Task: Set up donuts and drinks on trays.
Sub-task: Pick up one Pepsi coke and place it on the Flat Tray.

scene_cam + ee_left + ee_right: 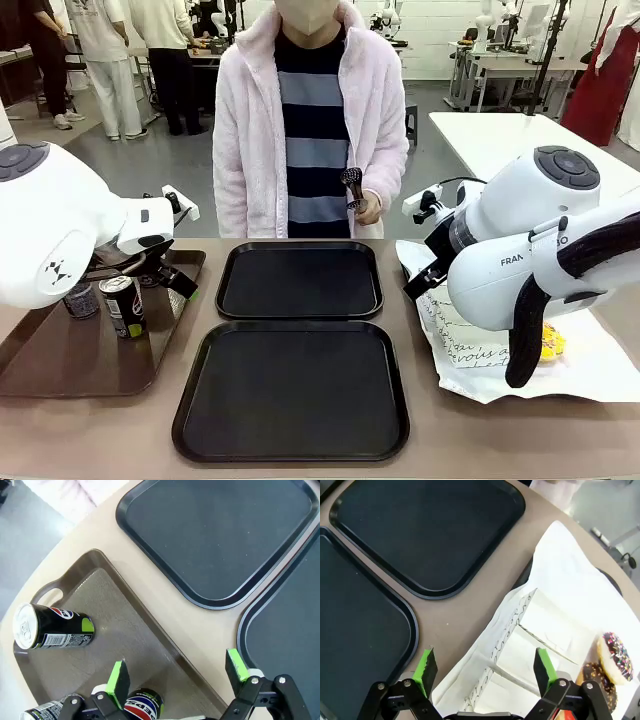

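Two things take the table ctr: far tray, black, on the person's side, and near tray, same make, on the robot's side, rims just beside each other. Brown tray lies along table's left edge. Drinks sit on it: front can upright nr its right rim, second can upright just left of that, partly behind left arm. Left wrist view adds a third can nr the handle end; upright or on its side, can't tell. Left gripper hangs over brown tray's right rim, fingers spread wide, nothing btwn them; front can sits just below one green pad.

Right gripper likewise spread wide, gripping nothing, above white paper laid at table's right edge. Under it: white sleeves, packed close. Donuts on same paper: sprinkled choc donut w/ a second choc donut touching it, off to one side of the pads. Front view shows a yellow donut peeking from under right arm, beside a sleeve w/ black script.

Person stands at table's far edge, behind far tray, one hand holding black tongs.
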Robot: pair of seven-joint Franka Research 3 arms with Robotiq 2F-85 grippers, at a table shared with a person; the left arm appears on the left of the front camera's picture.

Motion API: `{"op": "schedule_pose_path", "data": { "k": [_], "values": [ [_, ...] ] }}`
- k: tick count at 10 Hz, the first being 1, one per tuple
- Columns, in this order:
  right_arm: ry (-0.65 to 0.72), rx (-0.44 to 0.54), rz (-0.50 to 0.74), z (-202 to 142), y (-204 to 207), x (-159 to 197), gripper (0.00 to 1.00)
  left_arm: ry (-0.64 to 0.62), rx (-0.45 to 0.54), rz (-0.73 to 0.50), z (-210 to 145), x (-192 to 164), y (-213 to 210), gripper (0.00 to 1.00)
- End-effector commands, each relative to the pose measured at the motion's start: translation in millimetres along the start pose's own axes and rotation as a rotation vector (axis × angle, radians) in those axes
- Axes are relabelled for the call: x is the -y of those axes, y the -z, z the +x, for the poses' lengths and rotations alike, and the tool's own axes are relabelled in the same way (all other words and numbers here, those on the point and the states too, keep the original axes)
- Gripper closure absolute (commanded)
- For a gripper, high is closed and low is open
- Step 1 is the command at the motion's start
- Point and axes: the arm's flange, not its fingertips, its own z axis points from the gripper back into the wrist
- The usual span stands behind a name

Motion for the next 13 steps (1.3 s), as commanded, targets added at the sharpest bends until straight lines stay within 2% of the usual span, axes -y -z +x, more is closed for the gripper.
{"op": "schedule_pose_path", "data": {
  "k": [1,13],
  "values": [
    [0.0,0.0,0.0,0.0,0.0,0.0,0.0,0.0,0.0,0.0,0.0,0.0,0.0,0.0],
    [0.0,0.0,0.0,0.0,0.0,0.0,0.0,0.0,0.0,0.0,0.0,0.0,0.0,0.0]
  ]
}}
